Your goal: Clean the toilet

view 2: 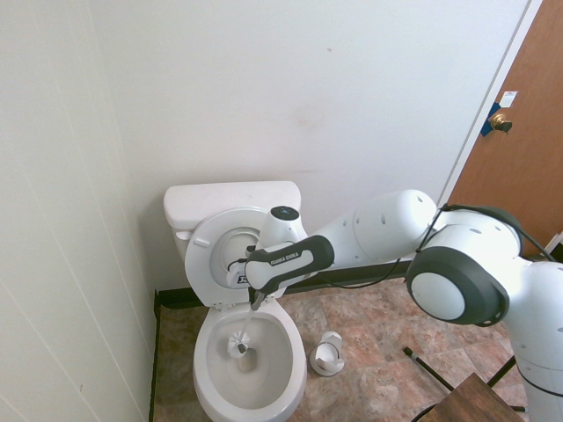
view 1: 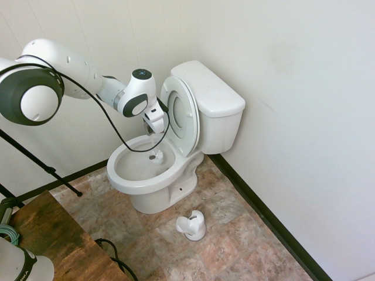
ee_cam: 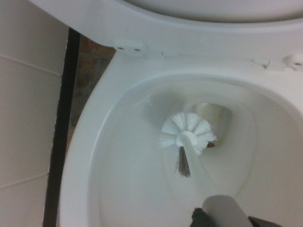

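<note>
The white toilet (view 1: 126, 178) stands in the corner with its seat and lid (view 1: 183, 114) raised against the tank (view 1: 217, 108). My gripper (view 1: 153, 126) hangs over the back of the bowl, shut on the handle of a white toilet brush. The brush head (view 1: 156, 156) reaches down inside the bowl, near the drain. From the other side, the gripper (view 2: 255, 301) is just in front of the raised seat, with the brush head (view 2: 242, 345) below it in the toilet (view 2: 207, 374). In the wrist view the bristle head (ee_cam: 187, 135) sits low in the bowl (ee_cam: 118, 156) beside the drain opening.
A small white brush holder (view 1: 192, 225) stands on the tiled floor right of the toilet base, also seen as the holder (view 2: 328, 353). Walls close in behind and beside the toilet. A wooden table corner (view 1: 53, 234) and a brown door (view 2: 515, 132) border the floor.
</note>
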Action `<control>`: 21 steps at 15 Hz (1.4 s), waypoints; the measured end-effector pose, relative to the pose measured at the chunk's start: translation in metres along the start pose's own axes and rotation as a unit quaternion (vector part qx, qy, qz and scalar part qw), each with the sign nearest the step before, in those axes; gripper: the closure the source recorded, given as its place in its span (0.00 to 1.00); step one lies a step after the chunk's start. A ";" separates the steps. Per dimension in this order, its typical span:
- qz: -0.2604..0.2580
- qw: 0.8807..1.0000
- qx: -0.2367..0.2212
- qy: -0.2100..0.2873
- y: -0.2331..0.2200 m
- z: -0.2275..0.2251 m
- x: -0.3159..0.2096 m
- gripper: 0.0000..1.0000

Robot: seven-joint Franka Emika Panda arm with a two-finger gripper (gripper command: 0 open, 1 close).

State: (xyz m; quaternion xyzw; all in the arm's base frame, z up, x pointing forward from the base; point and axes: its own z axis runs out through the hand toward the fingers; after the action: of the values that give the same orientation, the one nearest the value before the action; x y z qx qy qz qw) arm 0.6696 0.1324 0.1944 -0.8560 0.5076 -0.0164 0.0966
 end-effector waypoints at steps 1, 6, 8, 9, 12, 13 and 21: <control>0.009 1.000 0.000 0.002 -0.005 0.010 0.002 1.00; 0.011 1.000 -0.002 0.001 -0.023 0.028 -0.008 1.00; 0.006 1.000 -0.009 -0.002 -0.023 0.031 -0.017 1.00; 0.005 1.000 -0.013 -0.003 -0.021 0.034 -0.020 1.00; 0.002 1.000 -0.027 -0.008 -0.008 0.040 -0.028 1.00; 0.001 0.999 -0.033 -0.009 -0.003 0.039 -0.030 1.00; -0.002 0.997 -0.069 -0.025 0.059 0.016 -0.001 1.00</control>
State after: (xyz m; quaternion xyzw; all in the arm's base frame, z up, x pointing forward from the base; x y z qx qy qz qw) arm 0.6198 0.1080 0.1676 -0.8617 0.5034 0.0394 0.0498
